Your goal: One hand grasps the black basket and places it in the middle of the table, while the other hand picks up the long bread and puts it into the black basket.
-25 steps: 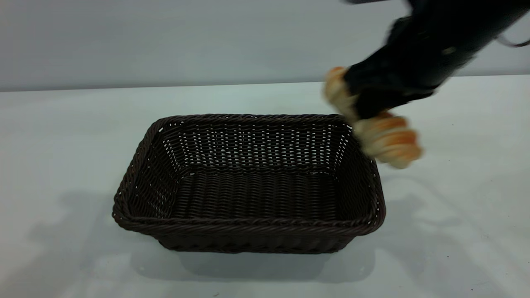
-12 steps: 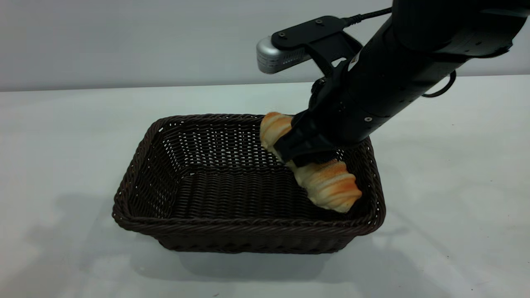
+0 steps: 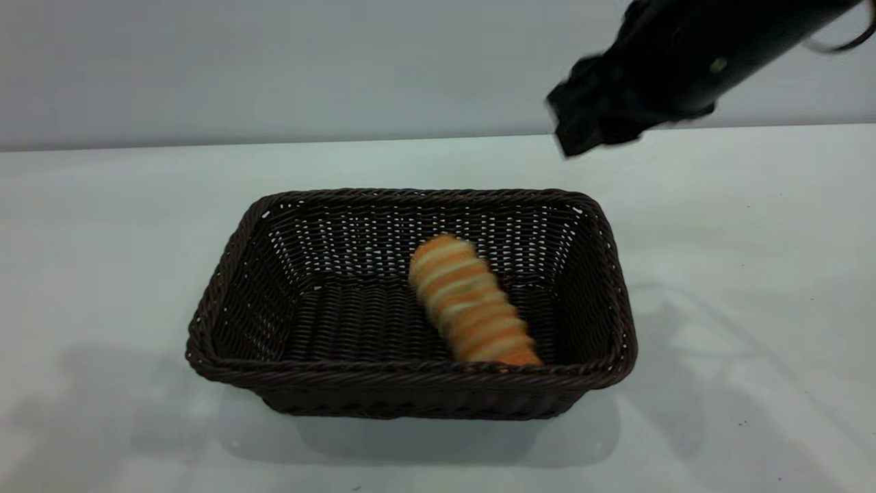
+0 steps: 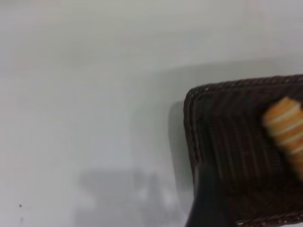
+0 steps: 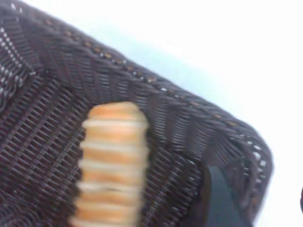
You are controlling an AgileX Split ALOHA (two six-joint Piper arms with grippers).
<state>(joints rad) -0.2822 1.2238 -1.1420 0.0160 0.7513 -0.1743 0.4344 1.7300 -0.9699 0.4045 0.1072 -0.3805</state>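
The long bread (image 3: 472, 305) is seen lying inside the black basket (image 3: 410, 373), toward 4 o'clock of its floor. It is judged light and soft, best taken at mid-length. The right gripper (image 3: 592, 127) is raised at 1 o'clock, holding nothing; how far its fingers are open cannot be told.

The right end effector (image 3: 588, 127) is smeared by motion (finger opening unreadable). The long bread (image 3: 471, 309) has its near end hidden behind the black basket (image 3: 410, 373) rim, and wrist views crop it.
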